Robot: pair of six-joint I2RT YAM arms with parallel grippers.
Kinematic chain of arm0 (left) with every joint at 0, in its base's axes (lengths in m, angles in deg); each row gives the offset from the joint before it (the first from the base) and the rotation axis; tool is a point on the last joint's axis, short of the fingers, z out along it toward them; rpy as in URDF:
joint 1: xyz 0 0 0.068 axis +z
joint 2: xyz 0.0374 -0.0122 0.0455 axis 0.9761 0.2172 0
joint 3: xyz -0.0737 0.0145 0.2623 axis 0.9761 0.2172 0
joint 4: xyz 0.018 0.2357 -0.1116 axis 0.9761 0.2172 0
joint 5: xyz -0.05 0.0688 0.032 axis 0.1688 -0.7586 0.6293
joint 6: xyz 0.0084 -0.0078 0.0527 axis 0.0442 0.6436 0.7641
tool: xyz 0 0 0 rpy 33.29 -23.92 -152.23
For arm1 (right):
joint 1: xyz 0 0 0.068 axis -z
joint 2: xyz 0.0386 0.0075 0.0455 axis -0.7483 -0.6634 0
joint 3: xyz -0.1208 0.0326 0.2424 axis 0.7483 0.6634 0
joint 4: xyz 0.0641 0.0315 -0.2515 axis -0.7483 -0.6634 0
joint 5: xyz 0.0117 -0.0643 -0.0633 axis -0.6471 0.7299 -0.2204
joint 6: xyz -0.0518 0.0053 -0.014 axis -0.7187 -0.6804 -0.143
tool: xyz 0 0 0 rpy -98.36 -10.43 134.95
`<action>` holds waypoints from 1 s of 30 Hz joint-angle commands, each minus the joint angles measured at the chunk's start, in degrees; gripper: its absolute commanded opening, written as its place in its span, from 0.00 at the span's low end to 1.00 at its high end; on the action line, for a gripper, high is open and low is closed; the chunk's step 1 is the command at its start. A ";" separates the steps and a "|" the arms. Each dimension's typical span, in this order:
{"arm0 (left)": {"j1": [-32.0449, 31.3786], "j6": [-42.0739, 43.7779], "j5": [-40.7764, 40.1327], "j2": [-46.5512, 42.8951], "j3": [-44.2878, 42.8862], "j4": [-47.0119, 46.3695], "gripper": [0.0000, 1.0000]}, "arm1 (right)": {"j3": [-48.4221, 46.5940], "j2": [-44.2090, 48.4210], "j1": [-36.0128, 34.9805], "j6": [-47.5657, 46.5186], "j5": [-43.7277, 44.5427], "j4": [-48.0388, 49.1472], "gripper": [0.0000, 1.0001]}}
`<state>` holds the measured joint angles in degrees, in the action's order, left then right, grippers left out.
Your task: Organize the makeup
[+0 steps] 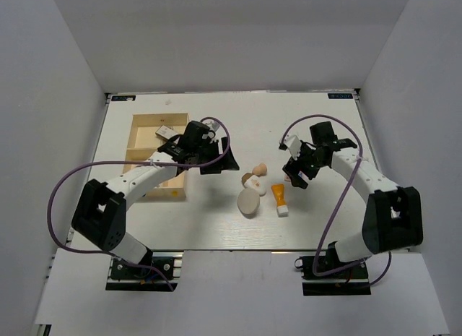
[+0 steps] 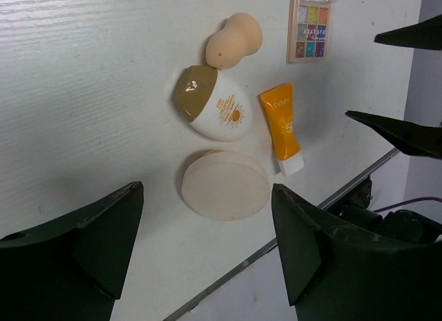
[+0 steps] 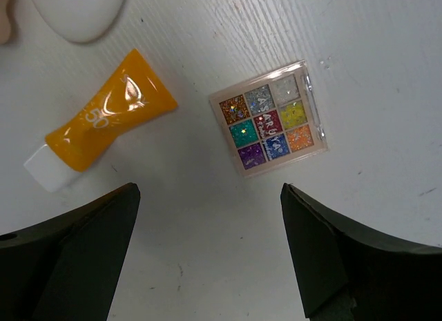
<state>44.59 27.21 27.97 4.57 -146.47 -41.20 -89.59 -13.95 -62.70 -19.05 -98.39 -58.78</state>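
One orange tube (image 2: 282,128), round compact (image 2: 225,184), sponge (image 2: 235,39), palette (image 2: 310,30), white bottle (image 2: 210,103), wooden tray (image 1: 144,134); its contents unclear.

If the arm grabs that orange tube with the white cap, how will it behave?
The orange tube looks glossy, so it may slip in the jaws. Its body flattens away from the white cap, so it probably squashes rather than staying stiff. Lying flat, it seems unlikely to roll.

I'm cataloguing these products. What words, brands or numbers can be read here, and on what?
"50": on the orange tube.
"SVMY": same tube, reading uncertain.
Palette: lettering across the lid, too blurred to read.
White bottle: small print by a sun mark, too small.
Stickers at the table's far corners: too small.
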 commanded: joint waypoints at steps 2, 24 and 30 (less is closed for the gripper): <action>-1.41 -1.83 -3.36 -5.21 1.41 0.72 0.85 | -4.88 -6.54 2.22 -9.65 -3.22 -3.22 0.89; -1.94 -5.61 -10.58 -16.73 6.69 5.82 0.86 | -14.02 -21.94 3.80 -18.19 -5.15 -3.22 0.89; -1.94 -5.52 -10.84 -16.38 6.34 6.26 0.87 | -12.89 -23.18 3.28 -18.80 -3.05 -1.99 0.89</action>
<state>42.82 21.90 18.16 -10.03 -140.24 -35.56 -102.10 -36.77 -58.96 -36.28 -102.15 -62.00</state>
